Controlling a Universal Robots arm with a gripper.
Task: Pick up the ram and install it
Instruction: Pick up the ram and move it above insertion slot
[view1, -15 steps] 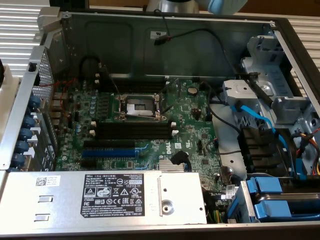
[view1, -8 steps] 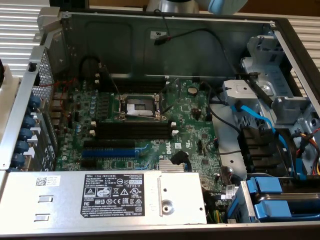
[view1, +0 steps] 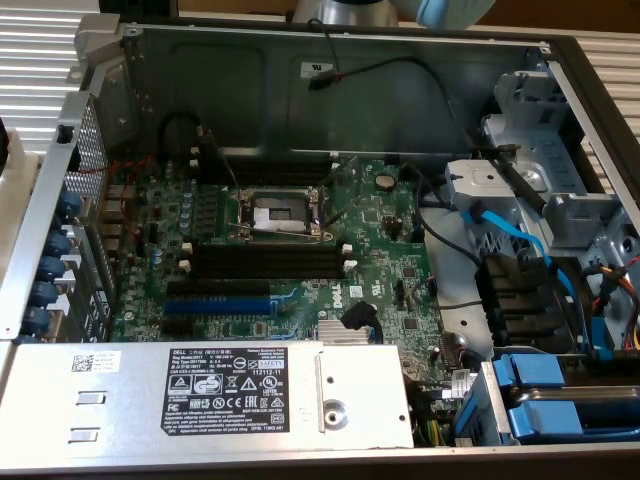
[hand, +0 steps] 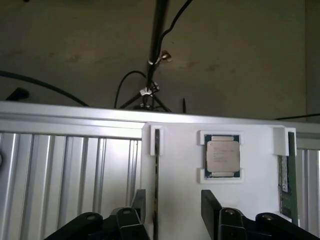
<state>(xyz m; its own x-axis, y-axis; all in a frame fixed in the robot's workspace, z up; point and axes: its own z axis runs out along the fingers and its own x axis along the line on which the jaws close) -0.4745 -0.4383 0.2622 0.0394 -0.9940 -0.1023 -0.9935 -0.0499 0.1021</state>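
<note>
Ram (hand: 156, 175) stands on its thin edge in a slot of a white holder (hand: 180, 145), seen end-on as a dark, narrow strip. It runs between the two fingers (hand: 211, 205) of the gripper (hand: 175, 200). The jaws are apart and neither one touches the stick. The ram is much closer to the finger that is farther from the processor (hand: 222, 156).

In the exterior view, the open computer case (view1: 330, 60) takes up most of the scene. Its grey power supply (view1: 130, 395) lies at 7 o'clock and the drive cages with blue cables (view1: 520, 240) are at 3 o'clock. The green motherboard (view1: 390, 260) lies flat in the middle of the case, with the processor socket (view1: 275, 212) near its centre. The black memory slots (view1: 265, 262) sit just toward 6 o'clock of the socket. The blue expansion slot (view1: 218, 305) is toward 7 o'clock of those slots.

In the wrist view, the holder rests against ribbed metal (hand: 70, 170). The processor sits in a recess at the holder's middle. A second green stick (hand: 286, 180) stands at the holder's right edge, well apart from the gripper.
</note>
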